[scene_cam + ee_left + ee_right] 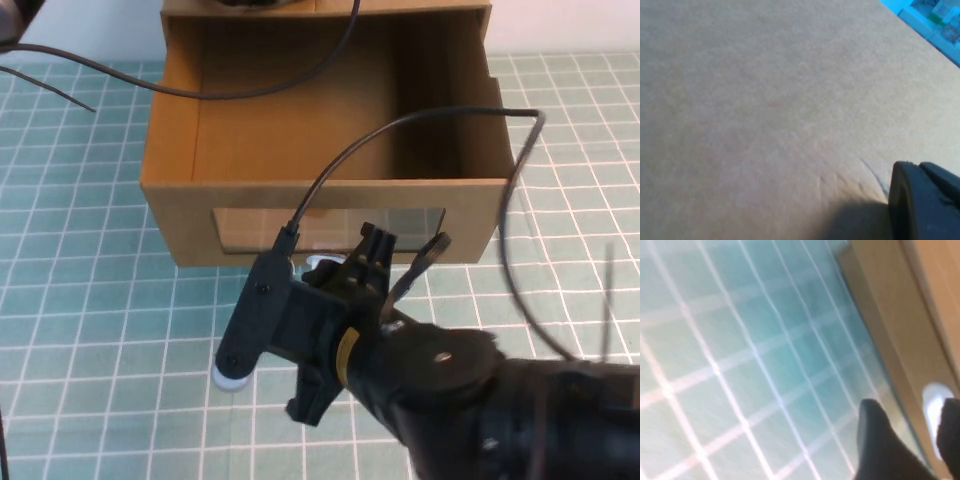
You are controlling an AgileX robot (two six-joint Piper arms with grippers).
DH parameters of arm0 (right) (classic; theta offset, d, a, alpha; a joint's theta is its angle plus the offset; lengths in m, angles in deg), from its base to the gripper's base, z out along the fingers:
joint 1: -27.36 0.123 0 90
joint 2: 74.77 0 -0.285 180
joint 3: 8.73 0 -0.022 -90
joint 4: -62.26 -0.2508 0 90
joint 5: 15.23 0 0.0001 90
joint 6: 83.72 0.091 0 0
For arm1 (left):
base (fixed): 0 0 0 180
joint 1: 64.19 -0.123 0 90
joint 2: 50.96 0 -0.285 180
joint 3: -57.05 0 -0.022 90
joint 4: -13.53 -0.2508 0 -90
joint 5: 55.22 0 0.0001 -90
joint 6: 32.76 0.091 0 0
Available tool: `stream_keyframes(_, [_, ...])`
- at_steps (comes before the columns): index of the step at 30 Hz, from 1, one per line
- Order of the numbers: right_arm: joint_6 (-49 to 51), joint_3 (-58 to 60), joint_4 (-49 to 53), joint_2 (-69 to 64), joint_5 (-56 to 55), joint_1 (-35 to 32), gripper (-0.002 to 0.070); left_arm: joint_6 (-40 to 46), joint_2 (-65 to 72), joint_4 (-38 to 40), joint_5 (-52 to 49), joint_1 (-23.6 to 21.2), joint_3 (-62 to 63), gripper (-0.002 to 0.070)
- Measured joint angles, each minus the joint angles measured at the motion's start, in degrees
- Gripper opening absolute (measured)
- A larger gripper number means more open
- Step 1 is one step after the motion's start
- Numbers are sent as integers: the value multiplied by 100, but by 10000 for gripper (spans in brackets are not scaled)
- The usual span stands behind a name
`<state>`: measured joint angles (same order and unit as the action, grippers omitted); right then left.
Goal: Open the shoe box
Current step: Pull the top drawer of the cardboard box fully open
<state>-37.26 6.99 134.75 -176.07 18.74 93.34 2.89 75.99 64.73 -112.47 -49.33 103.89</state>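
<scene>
The brown cardboard shoe box [320, 215] stands open on the table, its inside bare and its lid [300, 10] raised at the far side. The front wall has a clear window [330, 228]. My right gripper [405, 250] hangs just in front of that wall, open, with nothing between its fingers. In the right wrist view the right gripper [910, 407] is beside the box's lower edge [880, 340], with a small white patch [934, 399] past it. My left gripper [922, 200] sits close against a plain cardboard face [765, 100].
A teal mat with a white grid [80, 300] covers the table on both sides of the box. Black cables [400, 125] loop over the box's opening and out to the right. My right arm's body [450, 390] fills the near right.
</scene>
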Motion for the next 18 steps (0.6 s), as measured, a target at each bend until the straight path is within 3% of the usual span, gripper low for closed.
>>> stream_keyframes(8, [-150, 0, -484, 1005, -438, 198, 258, -479, -794, -1126, -343, 0, -71, -5])
stream_keyframes(11, [-150, 0, -506, 1521, -766, 238, 202, -964, -1343, -1862, -439, 0, -79, -5])
stream_keyframes(15, [-140, -25, -510, 2241, -1114, 275, 50, -1331, -2139, -2694, -569, 0, -79, -5])
stream_keyframes(18, [-140, -232, -478, 2662, -904, 275, 6, -1415, -2782, -3044, -680, 0, -184, -5])
